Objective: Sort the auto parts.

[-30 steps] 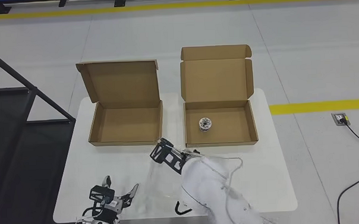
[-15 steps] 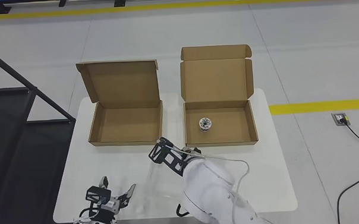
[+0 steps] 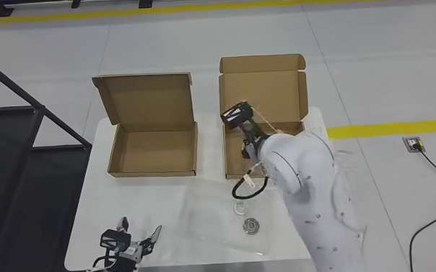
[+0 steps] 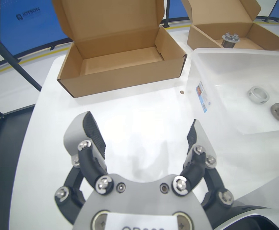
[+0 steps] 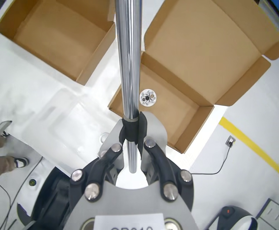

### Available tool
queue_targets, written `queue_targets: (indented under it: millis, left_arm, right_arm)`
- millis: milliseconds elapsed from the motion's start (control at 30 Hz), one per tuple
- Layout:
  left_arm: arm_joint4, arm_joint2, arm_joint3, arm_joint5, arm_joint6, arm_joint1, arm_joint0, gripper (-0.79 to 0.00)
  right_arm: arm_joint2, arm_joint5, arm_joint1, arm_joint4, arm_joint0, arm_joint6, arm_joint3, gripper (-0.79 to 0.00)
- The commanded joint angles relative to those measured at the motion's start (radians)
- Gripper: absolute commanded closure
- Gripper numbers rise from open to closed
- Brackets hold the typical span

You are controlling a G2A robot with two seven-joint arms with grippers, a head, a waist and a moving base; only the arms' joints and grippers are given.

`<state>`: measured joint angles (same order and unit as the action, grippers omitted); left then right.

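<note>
Above the left part of the right box (image 5: 181, 104), you have the right gripper (image 5: 131, 130) clamped on a polished metal rod (image 5: 128, 65). Its black pads (image 5: 142, 128) pinch the rod near one end. A short stub points back toward the wrist, and the long part runs out ahead of the fingertips, crossing the box's left wall in the right wrist view. Just beside the rod in that view you find a round flanged part (image 5: 148, 98) standing upright on the box floor, near the left wall. The box's lid stands open behind it.

Turn to the left box (image 3: 152, 151) and you see it beside the right one, apart from it, at the back of the white table (image 3: 134, 204), with its lid also raised.

Your left gripper (image 4: 142, 128) sits at the front left edge of the table, well apart from both boxes. Its fingers (image 4: 93, 130) are spread wide over bare tabletop, with only the table surface between them.

Between the boxes and the table's front edge you have a clear plastic tray (image 4: 218, 65) lying flat, its far rim close to the front of the right box. Two parts rest in the tray: a pale metal ring (image 4: 258, 95) lying on its flat side, and a darker flat disc (image 3: 250, 224) just beside it, nearer the front edge, the two not touching. From the left wrist you see a small printed label (image 4: 202, 98) on the tray's side wall.
</note>
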<state>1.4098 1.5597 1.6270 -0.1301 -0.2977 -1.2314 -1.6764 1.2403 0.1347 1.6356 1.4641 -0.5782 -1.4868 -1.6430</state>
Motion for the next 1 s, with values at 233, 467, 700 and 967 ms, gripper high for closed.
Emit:
queue_targets:
  millis: [233,467,700,967]
  left_arm:
    - [-0.010,0.003,0.002,0.005,-0.004,-0.001,-0.005,-0.785]
    - [-0.009,0.000,0.008,0.013,0.004,-0.002,-0.005,-0.785]
    - [0.000,-0.007,0.016,0.023,0.019,-0.003,-0.002,-0.785]
    - [0.018,-0.018,0.030,0.032,0.032,-0.004,-0.001,-0.785]
  right_arm:
    - [0.137,-0.094,-0.009,-0.048,0.230,0.140,0.432,0.000]
    - [0.179,-0.154,-0.019,-0.036,0.356,0.375,0.827,0.000]
    - [0.190,-0.175,-0.023,-0.065,0.413,0.587,1.089,0.000]
    - [0.202,-0.164,-0.034,-0.098,0.456,0.651,1.263,0.000]
